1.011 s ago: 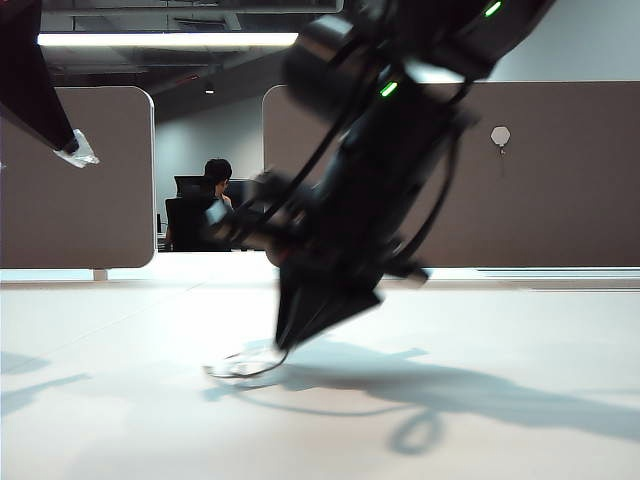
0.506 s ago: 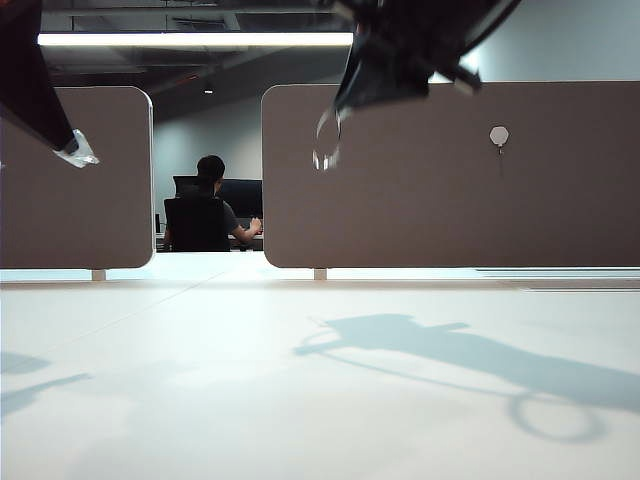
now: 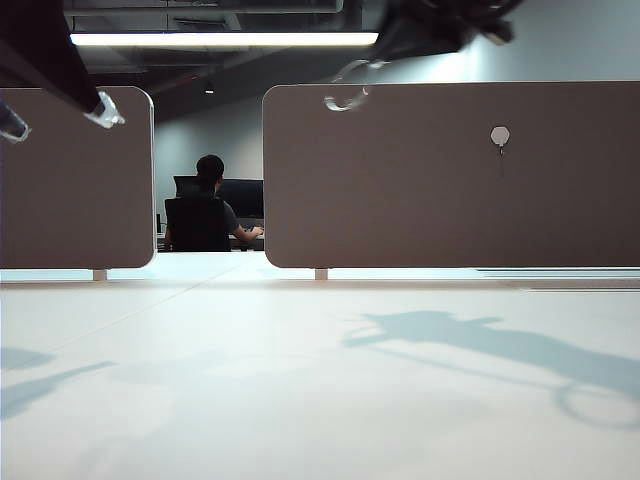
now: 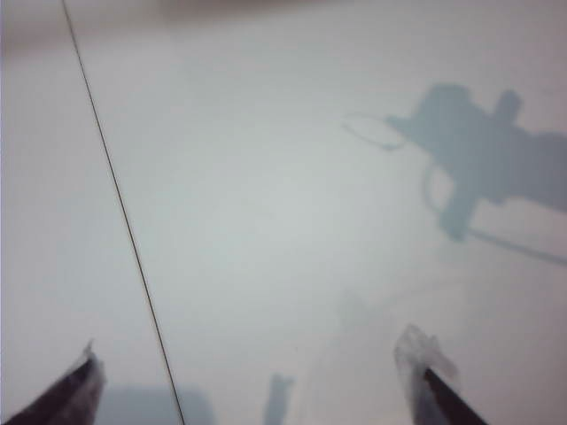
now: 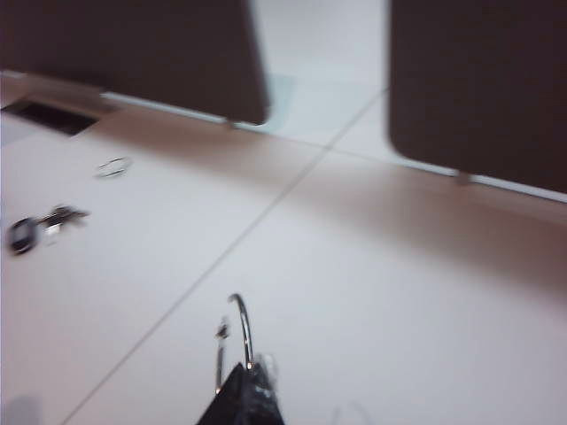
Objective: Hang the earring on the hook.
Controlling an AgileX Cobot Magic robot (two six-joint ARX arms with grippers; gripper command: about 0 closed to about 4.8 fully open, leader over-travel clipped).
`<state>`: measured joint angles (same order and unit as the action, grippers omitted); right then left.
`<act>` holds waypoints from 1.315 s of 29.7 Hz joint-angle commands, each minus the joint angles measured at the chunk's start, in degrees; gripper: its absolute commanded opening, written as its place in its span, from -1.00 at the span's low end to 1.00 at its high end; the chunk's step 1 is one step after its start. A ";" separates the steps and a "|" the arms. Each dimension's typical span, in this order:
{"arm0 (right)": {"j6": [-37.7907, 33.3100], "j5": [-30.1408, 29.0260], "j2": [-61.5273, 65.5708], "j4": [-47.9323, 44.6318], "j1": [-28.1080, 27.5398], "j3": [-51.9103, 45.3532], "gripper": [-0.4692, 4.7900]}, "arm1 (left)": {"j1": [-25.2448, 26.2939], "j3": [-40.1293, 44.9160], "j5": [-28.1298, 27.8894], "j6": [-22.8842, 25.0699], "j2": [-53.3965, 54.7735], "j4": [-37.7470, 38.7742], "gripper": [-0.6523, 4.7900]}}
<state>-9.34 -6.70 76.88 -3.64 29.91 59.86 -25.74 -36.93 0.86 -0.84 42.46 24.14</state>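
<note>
Earring: thin silver metal hoop, bright glint.
Right gripper: black, pale tape at the tips.
Left gripper: dark fingers with whitish translucent tips.
Hook: pale grey hexagonal plate, dark prong.
Panel: plain matte brown.
Table: plain white, grey-blue arm shadows.

Exterior view: set low, near the desk surface, facing level toward the brown panels. Left wrist view: looked steeply down on bare desk from well above. Right wrist view: looked obliquely across the desk toward the panels, shared with the exterior view.
</note>
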 commanded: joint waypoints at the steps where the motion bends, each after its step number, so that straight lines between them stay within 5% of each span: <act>1: 0.28 -1.18 -0.02 -1.64 -3.85 2.75 -0.84 | 0.00 -0.28 0.66 0.39 -0.13 -5.01 1.00; 12: -0.20 -15.50 10.88 0.63 -21.92 19.26 -0.84 | 0.00 -0.28 0.85 -0.17 0.00 -18.45 1.00; 21: 4.39 -9.90 11.98 14.32 -22.32 19.58 -0.84 | 0.00 -0.28 1.68 -1.40 1.60 -21.22 1.00; 23: 5.11 -9.90 13.66 17.75 -22.32 19.56 -0.62 | -0.02 -0.28 2.19 -1.53 2.29 -21.05 1.00; 26: 5.03 -9.88 17.09 20.02 -22.34 19.56 0.42 | -0.02 -0.28 2.60 -1.55 2.97 -20.87 1.00; 27: 4.70 -9.84 18.25 20.48 -22.34 19.58 0.60 | -0.02 -0.28 3.04 -1.55 3.13 -20.85 1.00; 39: -0.13 0.11 33.11 24.33 -22.71 19.65 0.44 | 0.00 -0.28 2.95 -1.25 3.19 -18.12 1.00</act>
<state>-8.71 -8.36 109.82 20.93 7.38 79.24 -25.76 -36.97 3.55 -2.22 45.63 5.82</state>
